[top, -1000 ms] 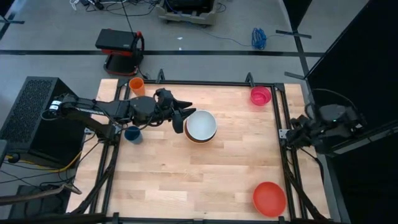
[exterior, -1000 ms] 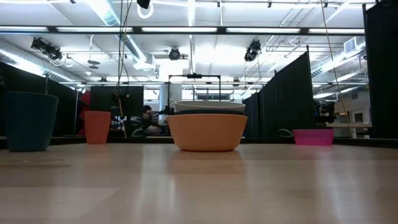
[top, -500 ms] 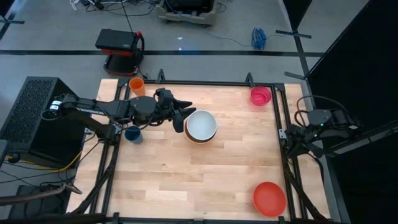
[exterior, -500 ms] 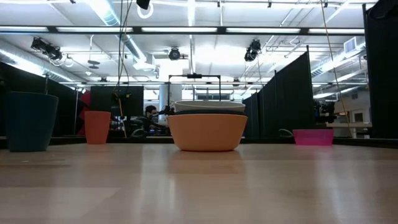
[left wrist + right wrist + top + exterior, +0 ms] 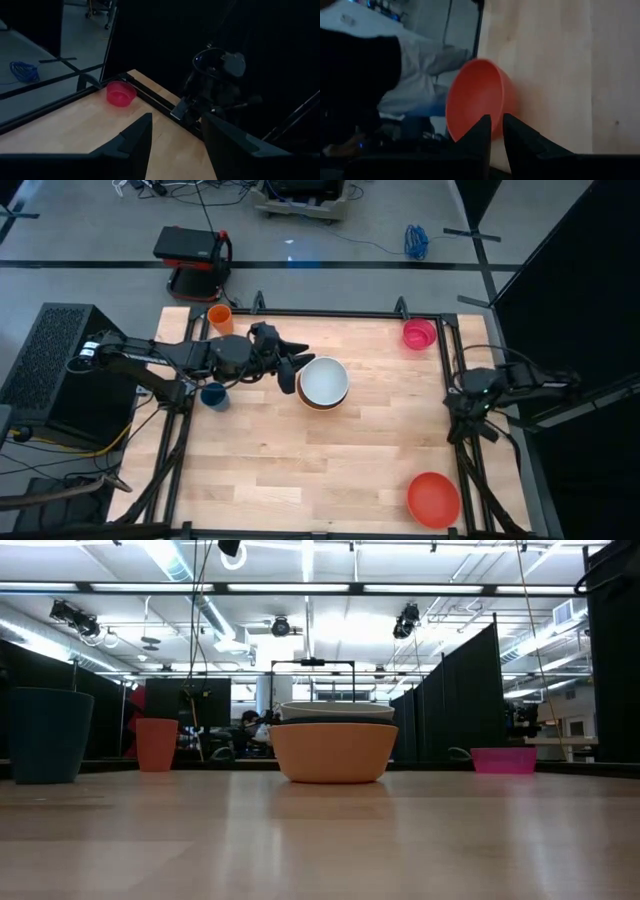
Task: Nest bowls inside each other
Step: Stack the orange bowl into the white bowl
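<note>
The left gripper (image 5: 290, 365) hangs over the table (image 5: 330, 450) just beside the white bowl (image 5: 324, 380), on that bowl's left side. Its fingers (image 5: 137, 137) stand partly apart with bare gap between them, holding nothing. The white bowl sits nested in the orange bowl (image 5: 333, 752), and the pair stands near the middle of the table, a little toward the far edge. The fingers do not touch the rim.

The right gripper (image 5: 470, 420) is at the table's right edge, over the frame rail, between the pink bowl (image 5: 419, 333) in the far right corner and the red bowl (image 5: 433, 499) in the near right corner. Its fingers (image 5: 482, 134) are drawn close, only a thin slit showing between them, and nothing sits in that slit. In the right wrist view the red bowl (image 5: 477, 97) lies just past the fingertips on the wood, apart from them.

On the left side, an orange cup (image 5: 220, 316) stands near the far edge and a blue cup (image 5: 213, 395) stands below the left arm.
</note>
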Tool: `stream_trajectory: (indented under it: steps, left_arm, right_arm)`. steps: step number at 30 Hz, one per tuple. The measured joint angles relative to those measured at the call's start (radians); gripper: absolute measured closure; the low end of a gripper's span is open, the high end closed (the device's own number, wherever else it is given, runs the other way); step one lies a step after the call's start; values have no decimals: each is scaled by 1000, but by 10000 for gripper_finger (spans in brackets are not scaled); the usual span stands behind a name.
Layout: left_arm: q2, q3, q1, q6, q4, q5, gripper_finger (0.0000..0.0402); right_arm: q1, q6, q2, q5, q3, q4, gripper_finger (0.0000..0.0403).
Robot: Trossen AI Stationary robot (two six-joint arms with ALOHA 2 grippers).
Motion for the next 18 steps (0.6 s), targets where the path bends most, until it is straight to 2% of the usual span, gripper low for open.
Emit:
stream_trajectory:
  steps: [5, 12, 18]
  left_arm:
    - [0, 0, 0, -1, -4, -3, 243]
    - [0, 0, 1, -1, -18, -4, 243]
    - [0, 0, 1, 0, -19, -4, 243]
  right_arm:
    - [56, 1, 60, 0, -34, 73, 366]
    - [167, 84, 123, 19, -93, 217, 367]
    - [250, 188, 150, 78, -140, 348, 325]
